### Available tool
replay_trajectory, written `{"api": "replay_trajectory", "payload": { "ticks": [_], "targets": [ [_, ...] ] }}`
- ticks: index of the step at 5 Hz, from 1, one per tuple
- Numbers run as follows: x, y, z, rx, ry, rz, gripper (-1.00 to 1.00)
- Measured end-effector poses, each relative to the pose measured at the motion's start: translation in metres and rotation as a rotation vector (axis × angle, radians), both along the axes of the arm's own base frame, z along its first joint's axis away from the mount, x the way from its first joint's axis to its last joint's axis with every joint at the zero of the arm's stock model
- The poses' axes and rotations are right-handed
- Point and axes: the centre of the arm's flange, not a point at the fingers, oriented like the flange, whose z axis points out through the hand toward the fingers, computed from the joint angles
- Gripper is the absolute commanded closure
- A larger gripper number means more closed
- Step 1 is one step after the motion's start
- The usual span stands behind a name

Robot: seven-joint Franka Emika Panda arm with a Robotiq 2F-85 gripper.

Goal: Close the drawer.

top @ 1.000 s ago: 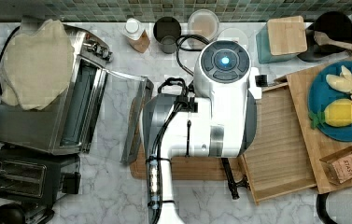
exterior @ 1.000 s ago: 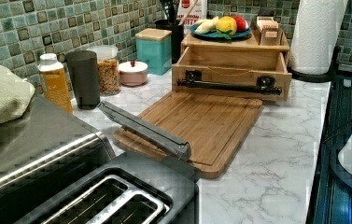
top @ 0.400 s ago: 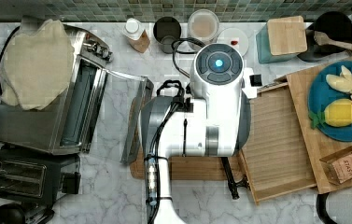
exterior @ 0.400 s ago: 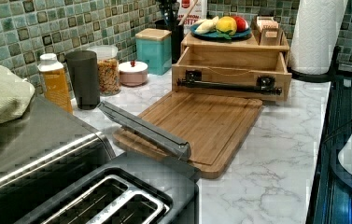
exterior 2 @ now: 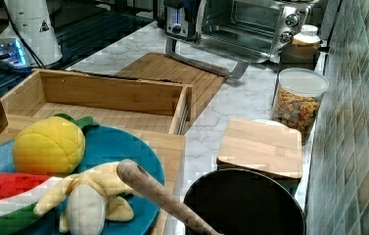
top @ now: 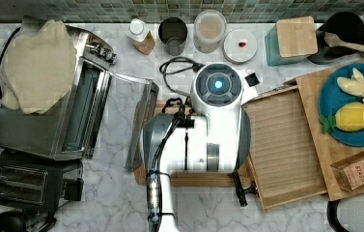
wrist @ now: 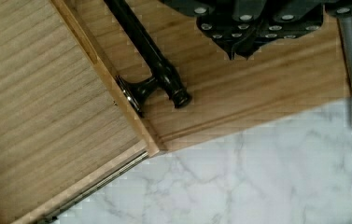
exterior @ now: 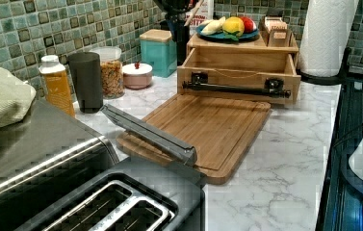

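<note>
The drawer [top: 286, 145] is a light-wood tray with a ribbed bottom, pulled out from under the wooden stand [top: 322, 159]. Its dark handle [top: 241, 189] faces the top view's left. The drawer [exterior: 239, 60] stands open in the left view, handle [exterior: 237, 89] over the cutting board's far edge, and the drawer [exterior 2: 99, 100] is empty in the right view. In the wrist view my gripper [wrist: 238, 53] hovers over the brown board beside the handle [wrist: 152, 60], fingers drawn together with nothing held. The drawer [wrist: 38, 102] corner lies just past the handle.
The cutting board [exterior: 208, 130] lies in front of the drawer. A toaster oven's open door [top: 141, 125] borders the board. A blue plate of toy fruit [top: 351, 106] sits on the stand. Jars [top: 209, 30] and a teal canister [top: 293, 41] line the tiled wall.
My arm has shifted toward the top view's lower left over the cutting board. The drawer has stayed open in the same place.
</note>
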Motion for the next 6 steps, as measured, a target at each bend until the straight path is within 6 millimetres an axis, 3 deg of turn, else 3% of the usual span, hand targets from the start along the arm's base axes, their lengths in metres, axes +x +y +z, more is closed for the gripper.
{"api": "replay_trajectory", "payload": {
  "ticks": [3,6],
  "targets": [
    [-0.057,0.022,-0.024,0.004,-0.015,0.131,1.0],
    [-0.097,0.018,-0.093,-0.015,-0.028,0.352,1.0]
  ]
}}
